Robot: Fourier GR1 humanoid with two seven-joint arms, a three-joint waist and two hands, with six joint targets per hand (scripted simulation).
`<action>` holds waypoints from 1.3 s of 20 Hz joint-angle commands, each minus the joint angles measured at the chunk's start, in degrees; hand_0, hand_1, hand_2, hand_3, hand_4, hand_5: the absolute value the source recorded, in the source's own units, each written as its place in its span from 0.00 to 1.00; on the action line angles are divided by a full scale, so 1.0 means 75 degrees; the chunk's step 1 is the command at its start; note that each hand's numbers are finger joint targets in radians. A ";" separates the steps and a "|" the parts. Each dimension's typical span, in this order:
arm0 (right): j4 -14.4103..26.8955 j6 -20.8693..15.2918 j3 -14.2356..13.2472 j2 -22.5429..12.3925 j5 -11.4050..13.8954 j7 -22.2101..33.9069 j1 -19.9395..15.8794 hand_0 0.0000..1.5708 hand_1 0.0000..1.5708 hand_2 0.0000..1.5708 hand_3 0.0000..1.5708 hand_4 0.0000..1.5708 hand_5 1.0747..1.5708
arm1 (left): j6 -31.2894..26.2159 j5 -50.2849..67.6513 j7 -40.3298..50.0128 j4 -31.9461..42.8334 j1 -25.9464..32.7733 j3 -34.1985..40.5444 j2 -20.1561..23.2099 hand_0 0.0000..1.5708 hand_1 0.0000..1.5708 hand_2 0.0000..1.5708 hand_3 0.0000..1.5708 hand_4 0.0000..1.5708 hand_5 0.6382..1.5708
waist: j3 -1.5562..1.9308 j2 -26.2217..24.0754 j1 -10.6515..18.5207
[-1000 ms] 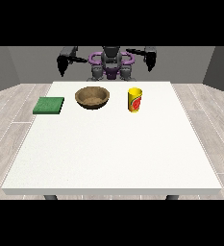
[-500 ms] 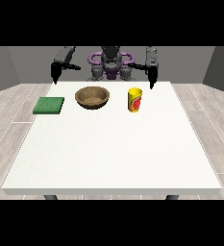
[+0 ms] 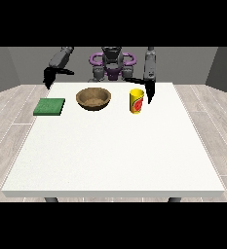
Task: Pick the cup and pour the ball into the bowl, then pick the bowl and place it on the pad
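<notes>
Step one is on: picking the yellow cup [image 3: 137, 101], which sits on the counter [image 3: 115, 146] beside the bowl [image 3: 92, 98]. Robot hand [image 3: 148, 92] at the view's right hangs just beside it, holding nothing; finger spread unclear. Next, wrap it.

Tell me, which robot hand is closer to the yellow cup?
Its left hand, at the view's right, hangs just beside the yellow cup. The other hand is far off, beyond the green pad.
</notes>
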 commanded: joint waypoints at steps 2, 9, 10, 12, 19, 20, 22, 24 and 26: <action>0.0364 0.0279 -0.0242 -0.0352 -0.0178 -0.0083 -0.0416 0.00 0.00 0.00 0.00 0.00 0.98 | 0.0254 0.0019 -0.0697 0.1053 -0.0603 0.0157 -0.0316 0.00 0.00 0.00 0.00 0.00 0.68 | 0.0001 0.0324 -0.0172; 0.0417 0.0548 -0.0335 -0.0441 -0.0362 -0.0282 -0.0328 0.00 0.00 0.00 0.00 0.00 0.98 | -0.0132 0.0353 -0.1679 0.2457 -0.0964 0.0870 0.0341 0.00 0.00 0.00 0.00 0.00 0.64 | -0.0002 0.0493 -0.0268; 0.0585 0.0599 -0.0184 -0.0249 -0.0096 -0.0861 0.0166 0.00 0.00 0.00 0.00 0.00 0.97 | -0.0428 0.0553 -0.1477 0.2369 -0.0863 0.0871 0.0302 0.42 0.42 0.58 0.18 0.00 0.84 | 0.0000 0.0365 -0.0242; 0.0727 0.0659 -0.0463 -0.0639 -0.0414 -0.0285 -0.0564 0.00 0.00 0.00 0.00 0.00 0.98 | 0.1626 -0.1083 -0.1282 0.2118 -0.0713 0.0236 0.0628 0.82 0.82 1.00 1.00 0.50 0.95 | 0.0013 0.0393 -0.0358; 0.0698 0.1228 -0.0827 -0.1305 -0.0866 0.0035 -0.0662 0.00 0.00 0.00 0.00 0.00 0.97 | 0.2825 -0.1450 -0.1506 0.2972 -0.1053 0.0349 0.0319 0.85 0.85 1.00 1.00 0.55 0.93 | 0.0001 0.0571 -0.0919; 0.0729 0.1157 -0.0765 -0.1276 -0.0786 0.0014 -0.0802 0.00 0.00 0.00 0.00 0.00 0.97 | 0.3174 -0.1562 -0.1365 0.3009 -0.1342 0.0328 0.0221 0.85 0.85 1.00 1.00 0.56 0.93 | 0.0001 0.0625 -0.0913; 0.1141 0.1289 -0.0950 -0.1353 -0.0783 -0.0404 -0.0612 0.00 0.00 0.00 0.00 0.00 0.97 | 0.3171 -0.1626 -0.1347 0.2971 -0.1390 0.0253 0.0266 0.86 0.86 1.00 1.00 0.57 0.93 | 0.0004 0.0396 -0.0676; 0.1906 0.1382 -0.1085 -0.1636 -0.0735 -0.0212 -0.0667 0.00 0.00 0.00 0.00 0.00 0.97 | 0.3499 -0.2303 -0.0571 0.2720 -0.1251 -0.0398 0.0131 0.86 0.86 1.00 1.00 0.60 0.95 | 0.0014 -0.0236 -0.0342; 0.2310 0.1596 -0.1100 -0.1645 -0.0710 -0.0341 -0.0303 0.00 0.00 0.00 0.00 0.00 0.97 | 0.3576 -0.2701 0.0251 0.2601 -0.1413 -0.0673 0.0350 0.86 0.86 1.00 1.00 0.63 0.96 | 0.0024 -0.0872 -0.0360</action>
